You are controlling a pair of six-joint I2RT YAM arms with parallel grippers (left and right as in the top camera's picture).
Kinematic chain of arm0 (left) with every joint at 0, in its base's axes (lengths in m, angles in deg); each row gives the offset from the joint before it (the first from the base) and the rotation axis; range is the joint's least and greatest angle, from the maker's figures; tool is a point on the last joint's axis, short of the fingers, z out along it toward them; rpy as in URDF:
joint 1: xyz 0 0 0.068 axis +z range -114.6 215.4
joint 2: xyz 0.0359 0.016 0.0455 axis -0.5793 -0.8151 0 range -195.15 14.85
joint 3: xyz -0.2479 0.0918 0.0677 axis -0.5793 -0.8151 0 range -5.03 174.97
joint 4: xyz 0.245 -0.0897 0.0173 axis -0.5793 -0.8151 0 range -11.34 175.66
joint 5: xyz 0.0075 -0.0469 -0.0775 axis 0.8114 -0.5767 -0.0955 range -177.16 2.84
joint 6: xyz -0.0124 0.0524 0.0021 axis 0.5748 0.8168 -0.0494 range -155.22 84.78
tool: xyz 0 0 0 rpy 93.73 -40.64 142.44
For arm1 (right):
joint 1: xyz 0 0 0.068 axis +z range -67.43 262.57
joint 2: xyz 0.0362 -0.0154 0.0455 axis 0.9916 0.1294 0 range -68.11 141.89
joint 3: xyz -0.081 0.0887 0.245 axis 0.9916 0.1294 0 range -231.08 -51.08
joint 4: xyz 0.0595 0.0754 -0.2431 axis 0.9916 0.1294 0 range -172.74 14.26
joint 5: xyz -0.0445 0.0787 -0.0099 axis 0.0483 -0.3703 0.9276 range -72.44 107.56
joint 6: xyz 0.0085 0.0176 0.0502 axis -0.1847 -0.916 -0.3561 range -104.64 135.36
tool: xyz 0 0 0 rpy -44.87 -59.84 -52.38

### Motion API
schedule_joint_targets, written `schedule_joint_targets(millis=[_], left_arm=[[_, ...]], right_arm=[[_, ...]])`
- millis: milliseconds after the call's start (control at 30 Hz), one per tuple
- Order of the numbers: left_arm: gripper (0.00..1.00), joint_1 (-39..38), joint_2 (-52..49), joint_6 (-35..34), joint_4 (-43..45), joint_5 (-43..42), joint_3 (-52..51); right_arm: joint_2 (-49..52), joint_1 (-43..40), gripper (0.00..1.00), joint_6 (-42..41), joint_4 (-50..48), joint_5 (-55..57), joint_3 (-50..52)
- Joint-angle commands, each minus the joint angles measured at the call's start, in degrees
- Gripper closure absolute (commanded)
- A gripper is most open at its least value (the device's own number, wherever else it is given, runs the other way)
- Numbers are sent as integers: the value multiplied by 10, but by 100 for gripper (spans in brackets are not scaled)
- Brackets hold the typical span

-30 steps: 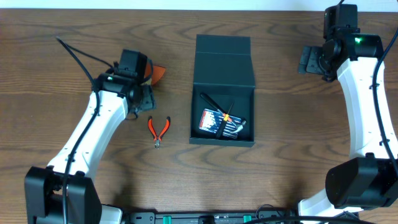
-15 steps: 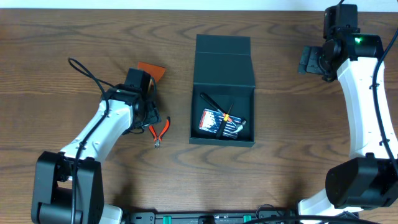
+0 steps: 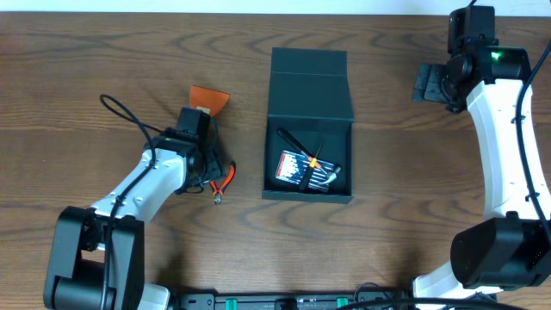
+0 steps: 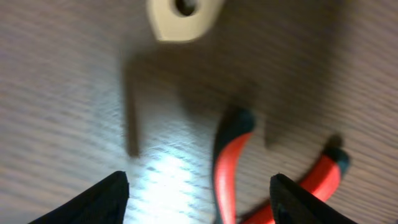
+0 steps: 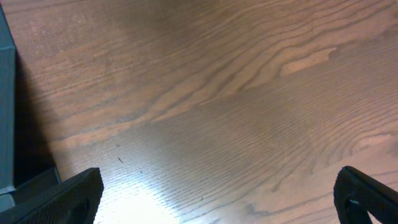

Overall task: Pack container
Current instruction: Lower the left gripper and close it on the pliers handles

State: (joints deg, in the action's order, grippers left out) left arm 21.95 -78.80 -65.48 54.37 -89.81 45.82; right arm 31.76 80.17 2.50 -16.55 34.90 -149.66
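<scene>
**A:** Starting overhead, where is the left claw [image 3: 209, 169]?

**B:** It is low over the table [image 3: 387, 241], right above the orange-handled pliers [image 3: 222, 182]. The pliers poke out from under it on the side facing the box. Beyond the claw, farther up the table, lies a flat orange piece [image 3: 209, 98].

**A:** And the container?

**B:** The container [image 3: 310, 86] sits off to that claw's right, apart from it, with its flap lid laid open toward the far edge. Inside is a blue-and-red card of small tools [image 3: 301, 168], with a thin black tool [image 3: 291, 138] lying across it. The right claw [image 3: 428, 83] hangs on the container's other side, well apart from it, over bare wood.

**A:** What does the left wrist camera show?

**B:** It's blurred, but the left claw [image 4: 199, 196] is spread, with its fingertips [image 4: 93, 199] far apart and pinching nothing. The red handles of the pliers [image 4: 227, 168], dark at their ends, lie on the wood, one between the two tips and the other reaching out past the right tip. I cannot tell if either tip touches them. Ahead of the claw, at the top of the picture, there's a pale piece with a hole [image 4: 185, 17].

**A:** And the right wrist?

**B:** The right claw [image 5: 214, 205] is spread wide, with only wood grain between its fingertips [image 5: 62, 199]. A dark wall of the container [image 5: 6, 112] shows at the picture's left edge, off to one side of the claw and not touching it.
</scene>
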Motion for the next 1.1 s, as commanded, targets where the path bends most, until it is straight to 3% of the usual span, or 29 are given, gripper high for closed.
schedule_joint_targets(millis=[0,233,1067], left_arm=[[30,-16,-7,-7,10,0,-3],[30,-48,-7,-7,25,4,-3],[29,-48,-73,6,41,5,-3]], right_arm=[[-2,-1,1,-8,0,2,-11],[-2,-1,1,-8,0,2,-11],[-2,-1,1,-8,0,2,-11]])
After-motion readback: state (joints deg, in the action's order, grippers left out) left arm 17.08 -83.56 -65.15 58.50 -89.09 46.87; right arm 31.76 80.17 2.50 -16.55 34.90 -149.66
